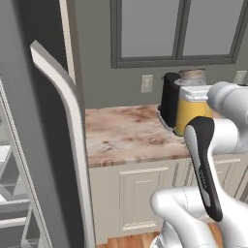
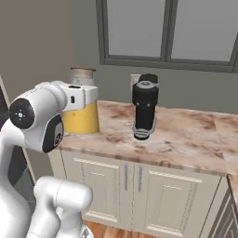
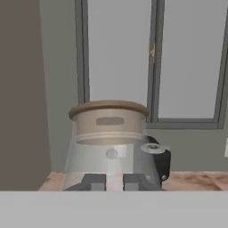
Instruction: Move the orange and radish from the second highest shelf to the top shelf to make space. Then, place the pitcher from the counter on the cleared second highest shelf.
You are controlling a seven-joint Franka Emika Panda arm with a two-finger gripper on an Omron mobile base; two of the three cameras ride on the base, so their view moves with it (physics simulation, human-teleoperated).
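- The grey fridge door [image 1: 43, 145] with its long pale curved handle [image 1: 68, 126] stands open at the left of the left base view; pale wire shelving inside shows at that view's lower left edge, too cut off to tell which shelf is which.
- The beige-pink mottled stone counter [image 2: 186, 135] runs over cream panelled cabinets [image 2: 139, 190], below a grey-framed window [image 2: 167, 32].
- The white robot arm [image 2: 37, 121] reaches over the left end of the counter, its wrist block lying across the top of the pitcher.
- The amber-yellow cylindrical pitcher [image 2: 82, 120] with a tan wooden lid stands upright on the counter near its left end, partly covered by the arm; in the left base view its yellow body [image 1: 190, 114] shows just beside the black machine.
- The clear upper part with the tan wooden lid [image 3: 109, 129] belongs to the pitcher itself.
- The black coffee machine [image 2: 145, 108] stands on the counter to the right of the pitcher, apart from it.
- The pincer [image 3: 114, 181] is closed only part way, its two dark tips [image 3: 94, 181] near each other at the bottom of the hand view, pointing at the tan-lidded pitcher; whether anything is caught between them cannot be told.
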